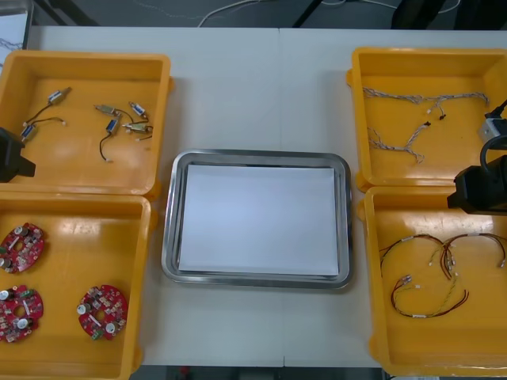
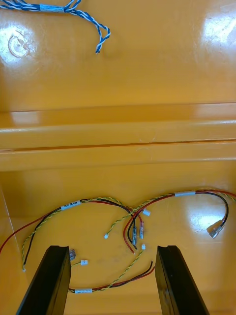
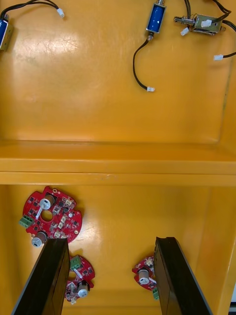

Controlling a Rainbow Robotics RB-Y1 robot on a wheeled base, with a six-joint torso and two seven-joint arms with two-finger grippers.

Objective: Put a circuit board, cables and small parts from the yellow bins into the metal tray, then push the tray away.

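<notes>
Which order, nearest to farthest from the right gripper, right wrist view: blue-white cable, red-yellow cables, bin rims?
1. Red and yellow cables, between the right gripper's fingers.
2. Bin rims, beyond them.
3. Blue and white cable, farther bin.

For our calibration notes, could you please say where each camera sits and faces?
Front view: above the arms, steeply down on the light table, rectangular metal tray, yellow plastic bins; arm ends at both sides.
Left wrist view: on that wrist, past the open left claw onto round red circuit boards.
Right wrist view: likewise, open right claw over red and yellow cables.
Front view shares those boards and cables.
</notes>
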